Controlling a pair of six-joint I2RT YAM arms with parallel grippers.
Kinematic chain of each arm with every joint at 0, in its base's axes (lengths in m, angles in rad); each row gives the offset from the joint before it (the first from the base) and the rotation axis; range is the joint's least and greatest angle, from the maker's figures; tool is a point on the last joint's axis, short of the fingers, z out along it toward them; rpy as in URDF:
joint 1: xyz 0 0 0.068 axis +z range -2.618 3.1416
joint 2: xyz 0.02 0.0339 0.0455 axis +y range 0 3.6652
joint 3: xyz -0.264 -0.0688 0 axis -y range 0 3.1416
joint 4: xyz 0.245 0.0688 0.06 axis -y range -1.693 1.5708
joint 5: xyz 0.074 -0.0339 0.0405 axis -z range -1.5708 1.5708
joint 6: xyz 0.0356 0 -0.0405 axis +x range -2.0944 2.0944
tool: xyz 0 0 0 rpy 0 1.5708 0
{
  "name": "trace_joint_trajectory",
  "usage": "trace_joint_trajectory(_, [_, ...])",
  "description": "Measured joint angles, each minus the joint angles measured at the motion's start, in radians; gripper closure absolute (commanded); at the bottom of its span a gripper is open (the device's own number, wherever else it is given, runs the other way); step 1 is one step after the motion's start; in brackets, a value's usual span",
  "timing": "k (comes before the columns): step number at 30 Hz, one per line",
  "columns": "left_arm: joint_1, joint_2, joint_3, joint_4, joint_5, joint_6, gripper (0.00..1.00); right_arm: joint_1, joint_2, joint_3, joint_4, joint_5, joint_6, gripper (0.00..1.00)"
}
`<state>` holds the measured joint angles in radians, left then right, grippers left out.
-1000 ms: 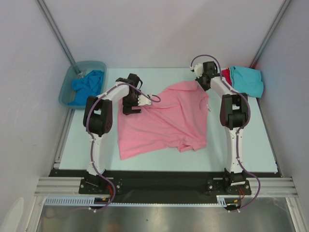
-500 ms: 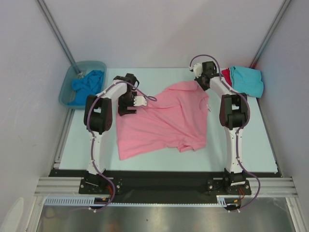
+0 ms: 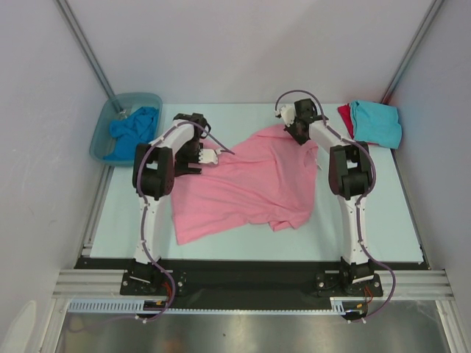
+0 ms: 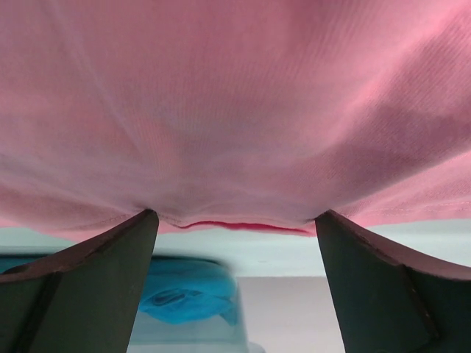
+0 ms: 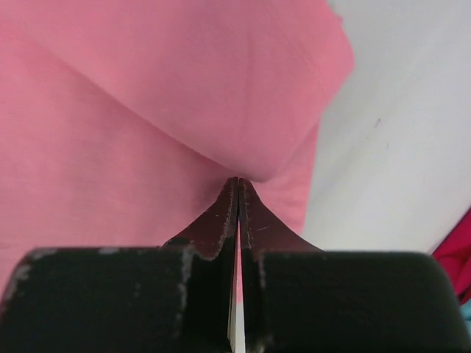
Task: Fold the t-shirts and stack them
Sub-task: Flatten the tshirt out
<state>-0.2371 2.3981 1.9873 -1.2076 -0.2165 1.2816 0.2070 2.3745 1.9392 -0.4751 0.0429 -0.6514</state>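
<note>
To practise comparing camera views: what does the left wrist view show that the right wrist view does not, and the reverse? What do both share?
Only the left wrist view: the left fingers spread wide, the pink t-shirt with its edge spanning the gap between them, and beyond it the blue t-shirt in the tub.
Only the right wrist view: the right fingers shut on a fold of pink cloth, and a sliver of the red t-shirt at the right edge.
Both: the pink t-shirt filling most of the picture, with pale table past it.
</note>
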Motion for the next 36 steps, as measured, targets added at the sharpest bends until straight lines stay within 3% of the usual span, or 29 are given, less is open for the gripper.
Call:
trace_joint_trajectory(11, [0.034,0.061,0.02,-0.036,-0.209,-0.017,0.07,0.02,-0.029,-0.002,-0.006,-0.006,0.0,0.98])
trace_joint_trajectory(28, [0.083,0.069,0.029,-0.059,-0.219,-0.043,0.09,0.022,-0.05,-0.011,-0.014,-0.004,0.005,0.95])
trace_joint_trajectory(36, [0.105,0.061,0.01,-0.058,-0.218,-0.063,0.16,0.049,-0.056,-0.01,0.002,0.0,0.005,0.94])
